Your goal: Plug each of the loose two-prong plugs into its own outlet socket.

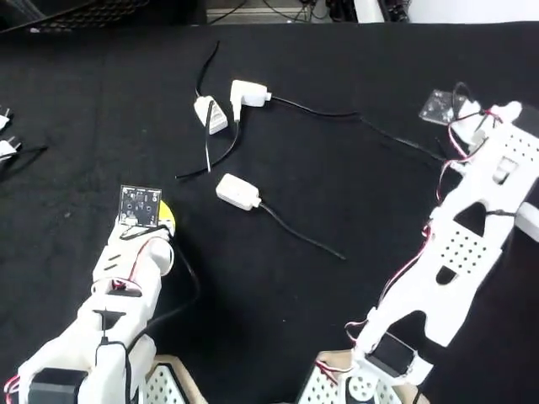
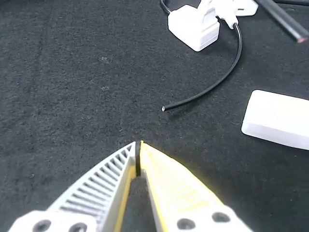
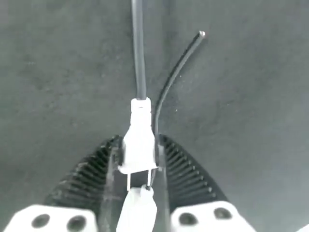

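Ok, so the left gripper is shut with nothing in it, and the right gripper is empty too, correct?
Not quite. The left gripper is shut with nothing in it, but the right gripper is not empty. The right wrist view shows it shut on a white two-prong plug, with the plug's cable running away from it over the black table.

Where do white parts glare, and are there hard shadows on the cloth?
High view: even light, no hard shadows on the black cloth. Left wrist view: the white block glares, almost featureless. Right wrist view: the plug in the right gripper is bright, not washed out.
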Robot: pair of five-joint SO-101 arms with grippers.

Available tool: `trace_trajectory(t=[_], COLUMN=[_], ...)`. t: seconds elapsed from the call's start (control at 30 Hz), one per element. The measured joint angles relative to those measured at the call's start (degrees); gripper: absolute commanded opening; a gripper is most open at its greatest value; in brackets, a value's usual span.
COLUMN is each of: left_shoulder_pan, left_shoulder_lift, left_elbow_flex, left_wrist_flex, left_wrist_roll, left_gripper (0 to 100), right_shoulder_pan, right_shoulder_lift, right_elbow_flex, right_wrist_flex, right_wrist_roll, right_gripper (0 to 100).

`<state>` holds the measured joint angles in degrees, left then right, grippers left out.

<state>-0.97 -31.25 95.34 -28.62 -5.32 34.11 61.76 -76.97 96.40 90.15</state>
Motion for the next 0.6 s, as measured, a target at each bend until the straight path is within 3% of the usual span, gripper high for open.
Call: trace_trajectory(t=[0.23, 0.6], left_shoulder_pan=[0.0, 1.9], left_shoulder_lift=[0.0, 0.0], left_elbow_flex=[0.0, 0.0], left_wrist_flex=[0.0, 0.0], left_wrist_roll=[0.0, -0.1], left_gripper=[3, 3], right_shoulder_pan=[-2.0, -14.2], right_shoulder_lift=[0.0, 0.0], right_elbow_flex=[-10.0, -11.7], right_wrist_flex=[3.1, 3.3], right_wrist_roll=[-6.3, -31.2], right_gripper=[1.2, 1.2])
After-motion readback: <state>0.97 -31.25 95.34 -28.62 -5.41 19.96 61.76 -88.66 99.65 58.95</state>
